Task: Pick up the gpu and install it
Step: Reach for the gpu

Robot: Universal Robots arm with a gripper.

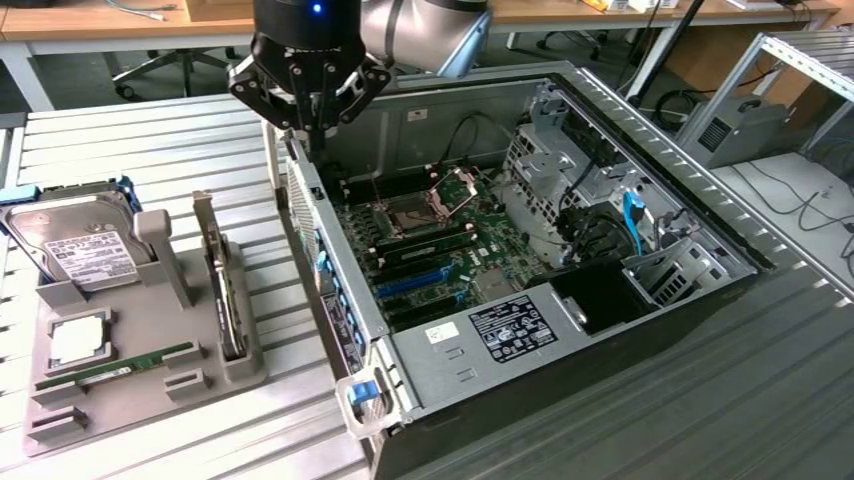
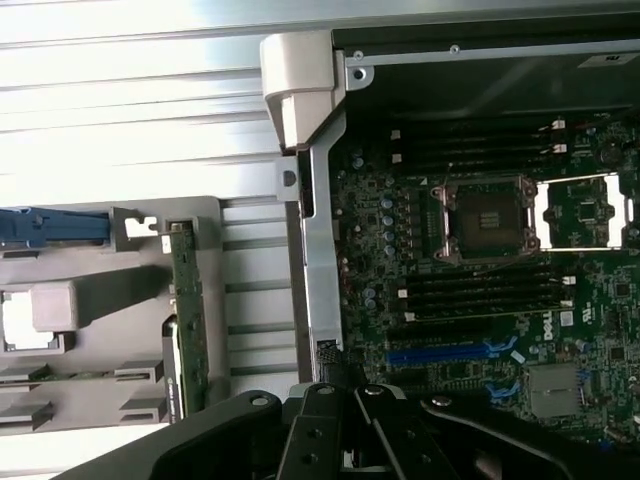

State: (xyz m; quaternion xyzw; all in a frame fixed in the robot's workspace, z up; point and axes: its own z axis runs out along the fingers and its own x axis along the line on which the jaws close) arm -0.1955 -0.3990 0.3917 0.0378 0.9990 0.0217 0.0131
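Grey slatted metal surface point(image 1: 160, 140) carrying a grey holder tray point(image 1: 147, 400) and an open computer case point(image 1: 574, 400). Claw point(image 1: 316, 122) clenched, nothing gripped, poised above the case's rear wall on the side nearest the tray. Gpu point(image 1: 222, 290) seated upright on its long edge in a tray slot, well apart from the claw. Same tray: hard drive point(image 1: 80, 255) propped at the exterior view's left, narrow green RAM stick point(image 1: 114, 372) standing on edge toward the near end, square processor point(image 1: 78, 342) between the two. Inside the case: motherboard point(image 1: 427, 255) with CPU socket point(image 1: 407, 210) uncovered and blue expansion slots point(image 1: 407, 285) nearer the front. Wrist view: gpu point(image 2: 188, 320) edge-on in the tray, beside the case wall point(image 2: 318, 250).
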